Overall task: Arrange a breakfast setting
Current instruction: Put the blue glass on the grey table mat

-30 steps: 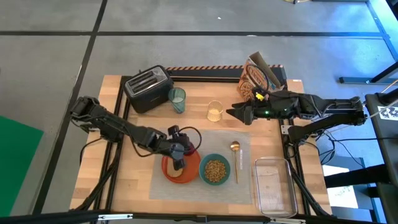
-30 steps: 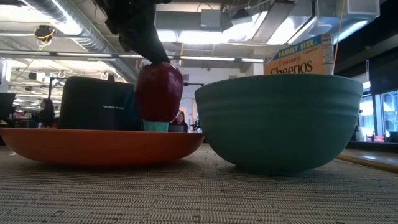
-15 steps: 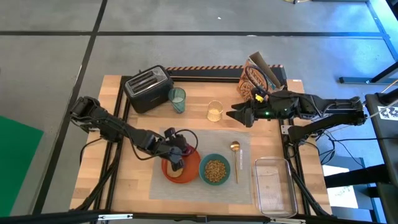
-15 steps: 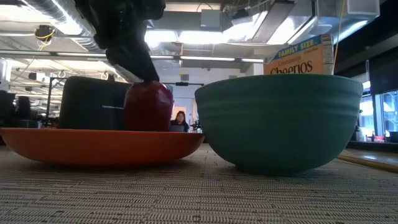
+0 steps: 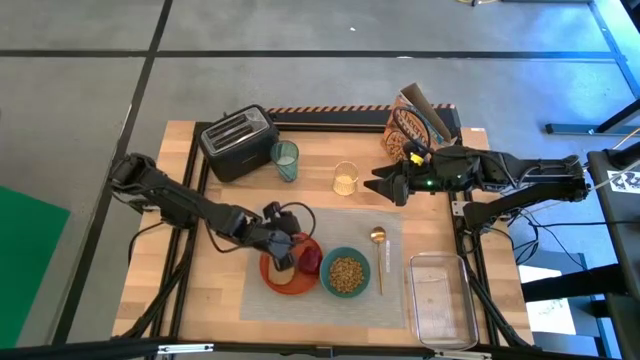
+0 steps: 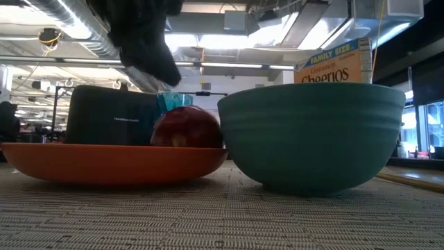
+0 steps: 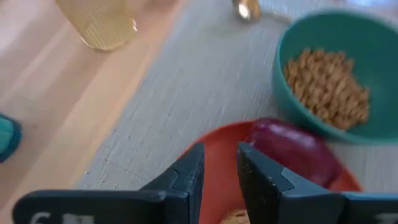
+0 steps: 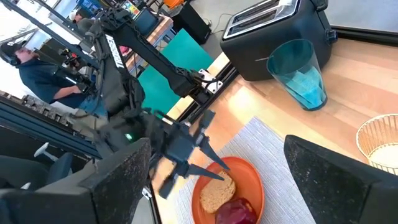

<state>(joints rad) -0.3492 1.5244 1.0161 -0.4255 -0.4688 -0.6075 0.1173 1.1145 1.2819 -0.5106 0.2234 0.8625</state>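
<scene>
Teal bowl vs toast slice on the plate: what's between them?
The dark red fruit lies on the orange plate, between the toast slice and the teal bowl; clearest in the high view.

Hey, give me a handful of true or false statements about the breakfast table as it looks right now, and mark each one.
1. The dark red fruit lies on the orange plate. True.
2. The teal bowl is empty. False: it holds cereal.
3. The left gripper grips the fruit. False: its fingers are off it.
4. A toast slice shares the plate. True.
5. The gold spoon is in the bowl. False: it lies on the placemat beside it.
</scene>
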